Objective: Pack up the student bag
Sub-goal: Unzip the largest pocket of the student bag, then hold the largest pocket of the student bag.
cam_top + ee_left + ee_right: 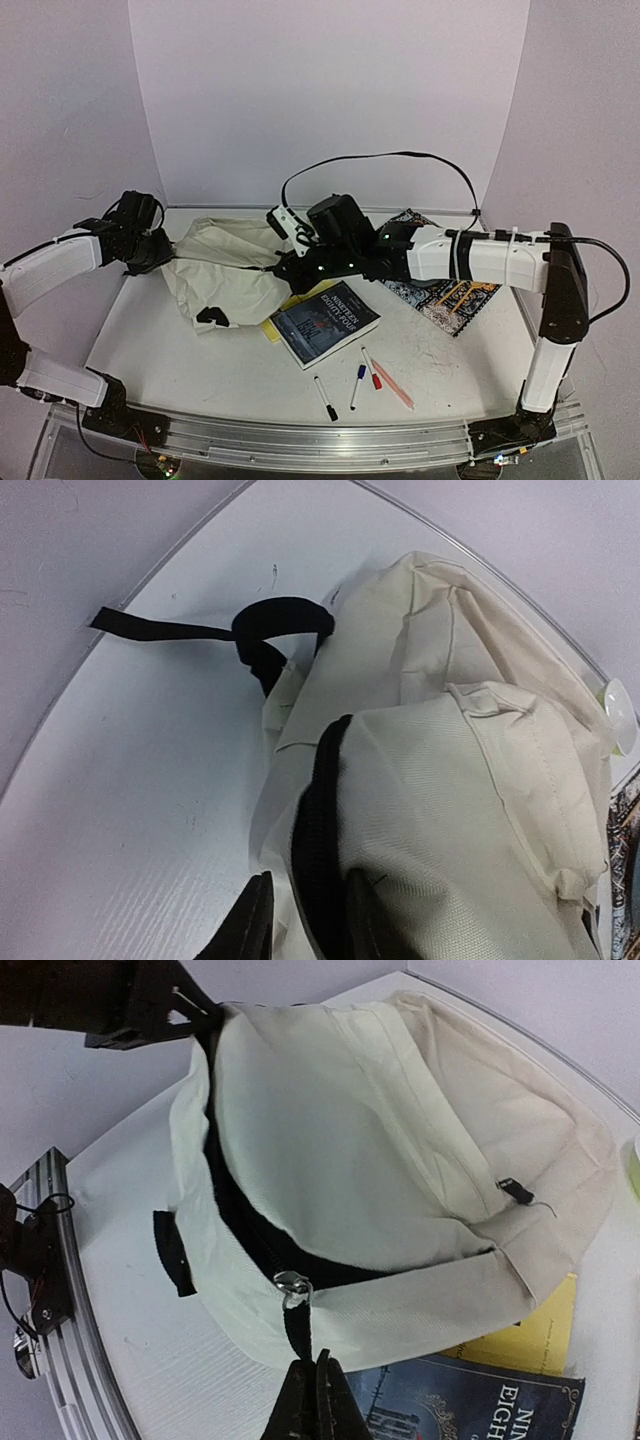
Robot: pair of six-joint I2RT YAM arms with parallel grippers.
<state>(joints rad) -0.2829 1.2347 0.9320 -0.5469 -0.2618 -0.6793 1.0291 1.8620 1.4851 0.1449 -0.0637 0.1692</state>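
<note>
Cream student bag [225, 270] slumps centre-left in the top view, right gripper [312, 1372] pinching its zipper pull [297, 1325], probably to unzip, left gripper [308, 905] narrowly straddling the rim [318, 810], maybe bracing, grip unclear.

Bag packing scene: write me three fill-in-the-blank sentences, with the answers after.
The right gripper is shut on the bag's black ___ pull. The book lies ___ the bag. A ___ sheet peeks from under the book.
Answers: zipper; outside; yellow.
</note>
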